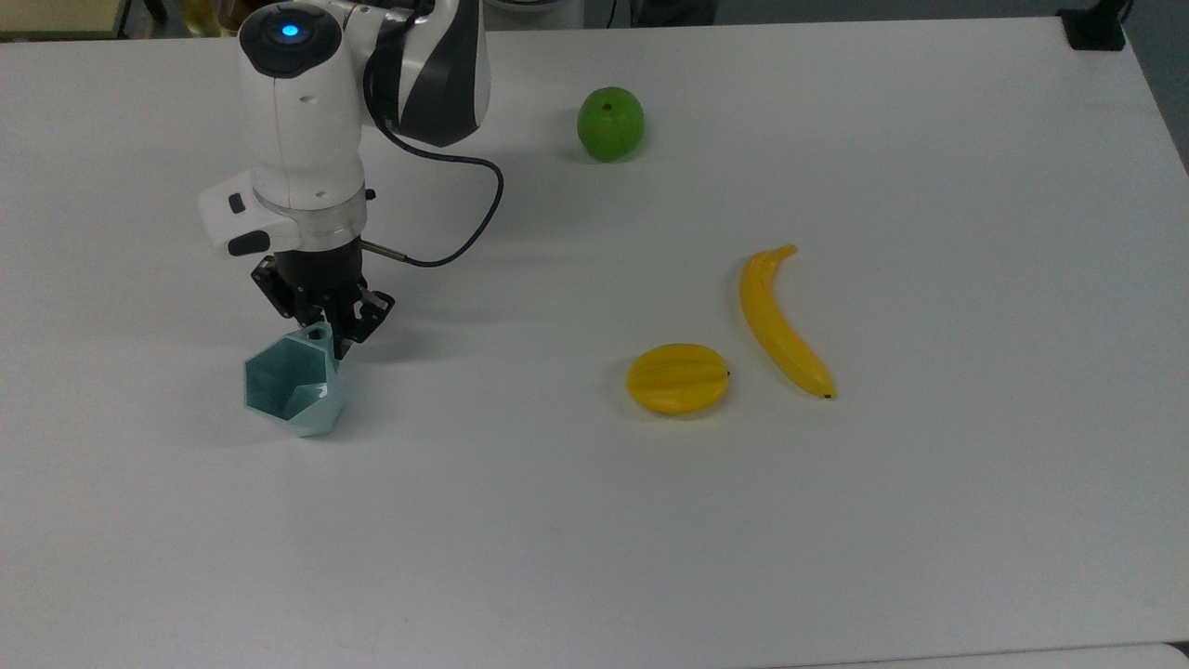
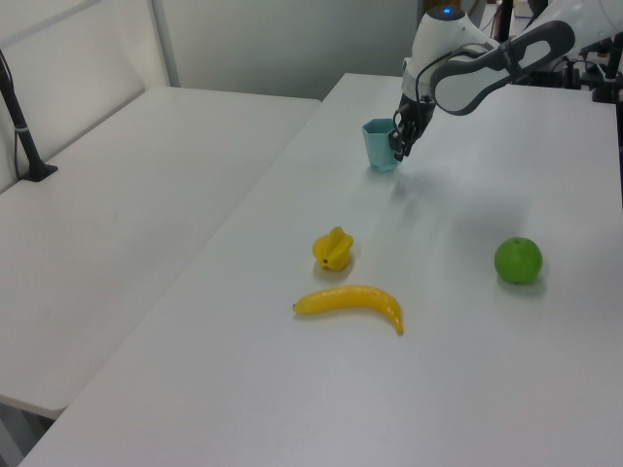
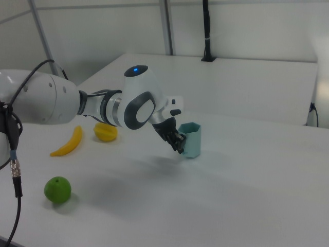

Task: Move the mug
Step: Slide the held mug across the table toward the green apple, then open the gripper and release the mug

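Claw (image 1: 324, 327) clamped on the small ring handle of the mug (image 1: 293, 385), black fingers drawn together on it at the mug's upper edge in the top view; same contact seen in the left view (image 2: 398, 146) and the right view (image 3: 178, 143). Mug: pale teal-blue, angular faceted walls, hexagonal rim, darker teal interior. It appears tilted in the top view, opening facing the top view's left; its base rests on the white surface (image 1: 929, 520). Position: near the top view's left side of the surface, directly below the arm's wrist. Other items, well apart from the mug: green apple (image 1: 610, 123) toward the far edge, yellow star fruit (image 1: 678, 378) and banana (image 1: 782, 322) just beside each other toward the top view's right.
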Available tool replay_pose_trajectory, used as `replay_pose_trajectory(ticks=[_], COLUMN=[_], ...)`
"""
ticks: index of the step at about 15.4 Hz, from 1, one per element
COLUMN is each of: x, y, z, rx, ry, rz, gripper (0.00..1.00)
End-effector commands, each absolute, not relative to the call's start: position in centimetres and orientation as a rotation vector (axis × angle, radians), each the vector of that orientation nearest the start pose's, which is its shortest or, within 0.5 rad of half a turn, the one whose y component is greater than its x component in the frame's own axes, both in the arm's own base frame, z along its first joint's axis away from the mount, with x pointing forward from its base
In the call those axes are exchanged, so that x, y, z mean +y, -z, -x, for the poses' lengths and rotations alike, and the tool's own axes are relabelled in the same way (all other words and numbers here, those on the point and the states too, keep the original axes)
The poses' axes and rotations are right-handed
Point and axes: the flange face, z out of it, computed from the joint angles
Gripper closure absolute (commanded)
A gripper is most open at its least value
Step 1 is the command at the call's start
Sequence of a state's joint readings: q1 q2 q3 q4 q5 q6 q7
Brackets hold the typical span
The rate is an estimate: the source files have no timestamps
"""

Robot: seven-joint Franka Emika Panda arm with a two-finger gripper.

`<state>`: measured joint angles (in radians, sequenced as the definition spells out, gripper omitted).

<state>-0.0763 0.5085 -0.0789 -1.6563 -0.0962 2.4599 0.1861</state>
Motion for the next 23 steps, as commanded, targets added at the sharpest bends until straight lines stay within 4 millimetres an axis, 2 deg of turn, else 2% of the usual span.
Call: replay_pose_trajectory(ticks=[1,6,7,9,11,15,16,17,18,19,20,23], x=[-7.8,-0.1,1.7,4.1,5.4,4.9,4.6,4.3,4.2,4.1,4.0,4.1], y=[-37.9,-40.1,-40.0,-39.2,-38.1,-36.4,-36.0,-36.0,-35.8,-35.4,-35.3,-36.6], z=[-65.9,-59.0,-57.8,-56.2,-56.0,-56.3,-56.3,-56.4,-56.2,-55.8,-55.5,-54.8], rx=[0.391,0.202,0.152,0.123,0.129,0.102,0.102,0.106,0.113,0.115,0.119,0.125], ry=[0.455,0.32,0.302,0.266,0.243,0.22,0.207,0.207,0.178,0.144,0.096,0.019], rz=[3.183,3.204,3.206,3.205,3.206,3.239,3.246,3.249,3.254,3.26,3.269,3.284], gripper=[1.0,1.0,1.0,1.0,1.0,0.98,0.93,0.84,0.42,0.13,0.0,0.0])
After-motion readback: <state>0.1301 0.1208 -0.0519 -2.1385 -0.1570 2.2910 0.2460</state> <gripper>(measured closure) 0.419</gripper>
